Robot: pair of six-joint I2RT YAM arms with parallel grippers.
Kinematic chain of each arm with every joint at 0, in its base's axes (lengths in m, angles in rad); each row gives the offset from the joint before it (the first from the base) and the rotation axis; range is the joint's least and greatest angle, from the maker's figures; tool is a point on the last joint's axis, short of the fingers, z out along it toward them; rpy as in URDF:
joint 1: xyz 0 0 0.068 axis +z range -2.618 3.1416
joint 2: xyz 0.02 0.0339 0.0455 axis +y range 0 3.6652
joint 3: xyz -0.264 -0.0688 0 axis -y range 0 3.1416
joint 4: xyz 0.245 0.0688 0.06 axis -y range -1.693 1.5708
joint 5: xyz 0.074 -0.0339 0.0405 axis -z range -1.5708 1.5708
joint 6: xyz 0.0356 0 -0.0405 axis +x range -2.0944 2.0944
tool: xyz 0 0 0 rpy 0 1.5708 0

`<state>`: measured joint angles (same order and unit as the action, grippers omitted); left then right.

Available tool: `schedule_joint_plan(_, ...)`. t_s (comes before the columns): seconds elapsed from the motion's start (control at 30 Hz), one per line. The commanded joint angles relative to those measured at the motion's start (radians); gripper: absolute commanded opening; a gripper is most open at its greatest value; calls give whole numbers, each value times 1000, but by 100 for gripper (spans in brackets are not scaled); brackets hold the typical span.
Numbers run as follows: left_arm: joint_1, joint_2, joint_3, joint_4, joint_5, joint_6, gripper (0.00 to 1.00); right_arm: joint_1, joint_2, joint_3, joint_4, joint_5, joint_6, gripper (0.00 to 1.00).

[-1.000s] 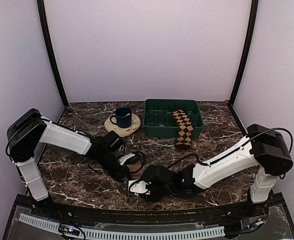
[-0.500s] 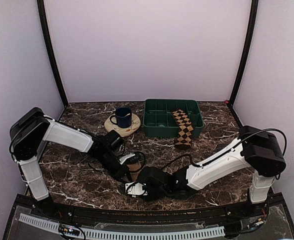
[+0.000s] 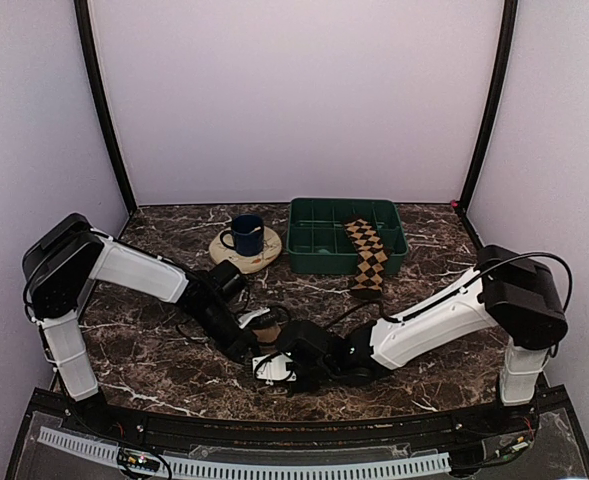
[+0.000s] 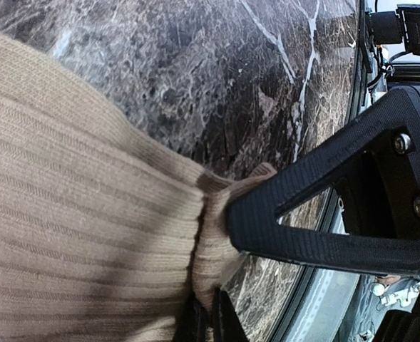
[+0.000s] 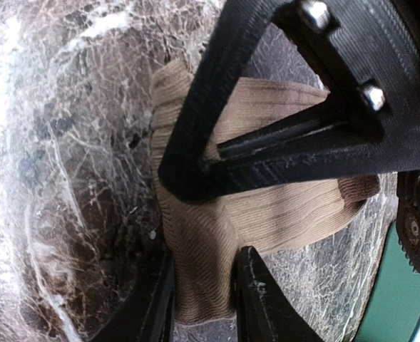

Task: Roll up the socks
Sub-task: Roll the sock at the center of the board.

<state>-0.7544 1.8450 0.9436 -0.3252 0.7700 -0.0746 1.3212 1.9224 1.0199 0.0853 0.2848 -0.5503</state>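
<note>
The tan-beige sock (image 3: 266, 330) lies bunched on the marble near the table's front, between both grippers. My left gripper (image 3: 246, 345) is shut on a fold of its ribbed edge (image 4: 208, 299), and the sock (image 4: 81, 214) fills the left wrist view. My right gripper (image 3: 272, 365) is closing on the sock's narrow end (image 5: 202, 278) between its two fingers. The left gripper's black fingers (image 5: 217, 114) cross over the sock (image 5: 288, 214) in the right wrist view. The argyle sock (image 3: 366, 255) lies flat, draped over the green tray's front wall.
A green tray (image 3: 314, 262) stands at the back centre. Left of it, a dark blue mug (image 3: 244, 233) sits on a round wooden board (image 3: 264, 258). The table's near edge and rail (image 4: 316, 313) run close in front of the grippers.
My right gripper has moved away from the near edge toward the left gripper, closing in on the tan sock. The left gripper has barely shifted.
</note>
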Motion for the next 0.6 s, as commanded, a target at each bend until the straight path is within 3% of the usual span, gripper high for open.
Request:
schedule_joint_plan(0.0, 10, 22, 10, -82, 7, 32, 0, -24, 30, 17, -98, -46, -7, 26)
schedule_joint_plan(0.17, 12, 30, 22, -96, 28, 41, 0, -27, 62, 48, -163, -82, -14, 24)
schedule_joint_plan(0.43, 20, 15, 26, -105, 7, 24, 1, -49, 104, 99, -256, -167, 36, 7)
schedule_joint_plan(0.57, 31, -29, 20, -98, -21, -5, 20, -62, 103, 104, -282, -196, 60, 2)
